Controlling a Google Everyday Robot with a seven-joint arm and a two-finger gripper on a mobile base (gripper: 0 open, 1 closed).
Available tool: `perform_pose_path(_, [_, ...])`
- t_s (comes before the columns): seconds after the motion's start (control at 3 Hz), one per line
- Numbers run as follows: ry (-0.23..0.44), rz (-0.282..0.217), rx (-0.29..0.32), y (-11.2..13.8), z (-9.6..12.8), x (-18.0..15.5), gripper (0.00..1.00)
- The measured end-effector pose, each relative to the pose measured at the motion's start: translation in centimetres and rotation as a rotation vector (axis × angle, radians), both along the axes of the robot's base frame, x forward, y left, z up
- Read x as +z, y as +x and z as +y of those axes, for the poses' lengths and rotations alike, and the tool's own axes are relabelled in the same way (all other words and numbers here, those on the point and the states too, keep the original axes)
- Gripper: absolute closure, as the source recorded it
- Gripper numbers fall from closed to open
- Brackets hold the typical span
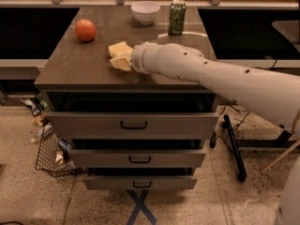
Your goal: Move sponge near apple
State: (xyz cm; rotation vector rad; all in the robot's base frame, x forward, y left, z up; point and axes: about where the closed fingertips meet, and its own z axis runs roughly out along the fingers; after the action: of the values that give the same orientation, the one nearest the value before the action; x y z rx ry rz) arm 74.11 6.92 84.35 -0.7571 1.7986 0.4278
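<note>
The sponge (120, 48) is a pale yellow block lying on the dark cabinet top (75, 69), left of centre. My gripper (120, 56) reaches in from the right at the end of the white arm. Its near pale yellow finger (121, 63) presses against the sponge's front side, and the far finger is hidden behind the sponge. The gripper is closing on the sponge, which still rests on the top. The apple (85, 30), round and orange-red, sits at the back left, about a sponge's length and a half from the sponge.
A white bowl (145, 12) and a green can (177, 17) stand at the back of the top. The cabinet has three shut drawers (133, 124). A wire basket (54, 153) sits on the floor at the left. A dark stand (233, 146) is at the right.
</note>
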Motion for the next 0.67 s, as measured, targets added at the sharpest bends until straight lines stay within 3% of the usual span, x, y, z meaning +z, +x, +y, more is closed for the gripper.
perform_pose_path(0.67, [-0.016, -0.036, 0.063, 2.6, 2.8, 0.9, 0.83])
